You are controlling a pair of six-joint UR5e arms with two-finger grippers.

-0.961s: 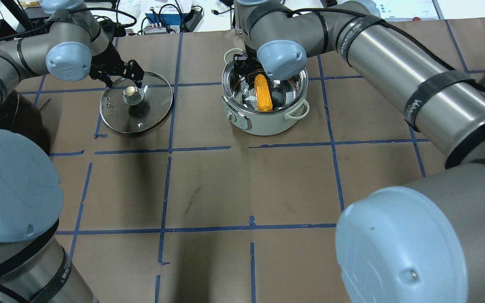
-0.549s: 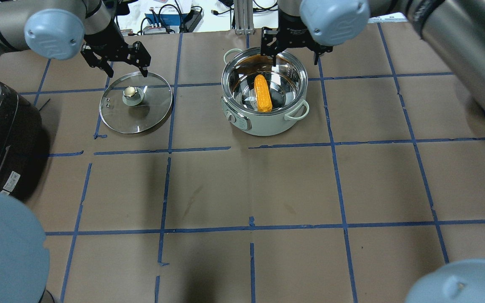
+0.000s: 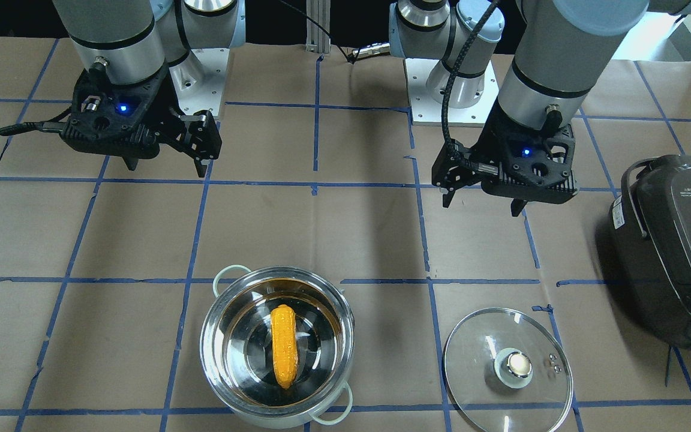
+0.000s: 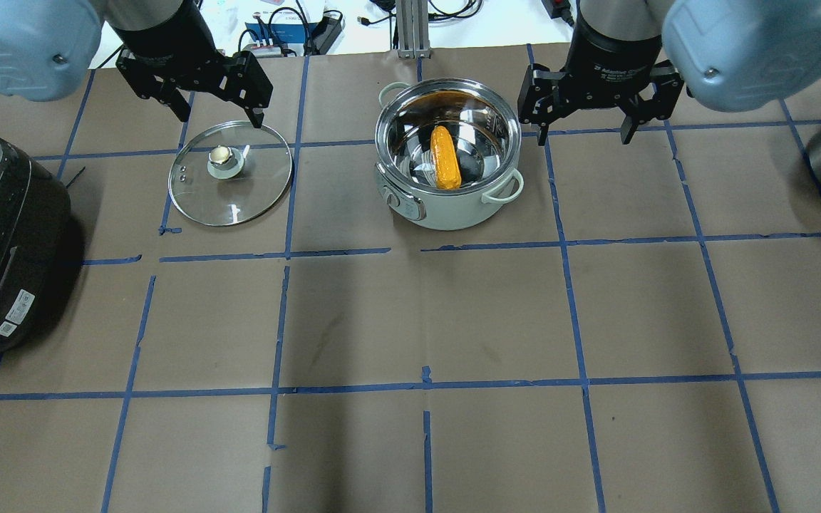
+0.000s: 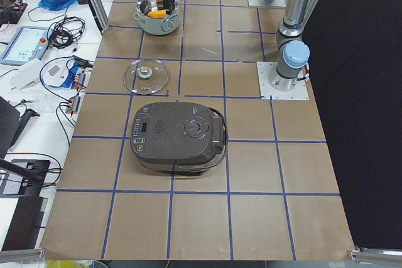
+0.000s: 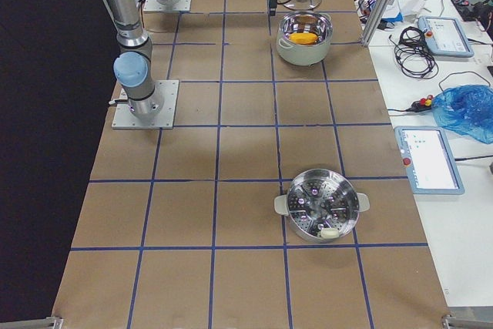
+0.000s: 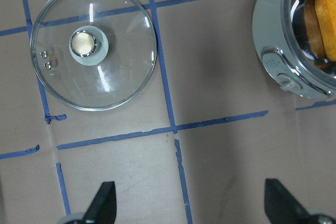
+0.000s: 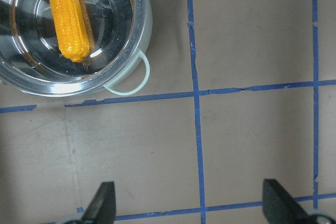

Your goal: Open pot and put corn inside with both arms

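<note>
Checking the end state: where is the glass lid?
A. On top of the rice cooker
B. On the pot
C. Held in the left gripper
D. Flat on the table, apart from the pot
D: the lid lies flat on the table, knob up, with a gap between it and the pot, and the left gripper is open and holds nothing.

The pot [image 7: 266, 31] is cut by the left wrist view's right edge.
</note>
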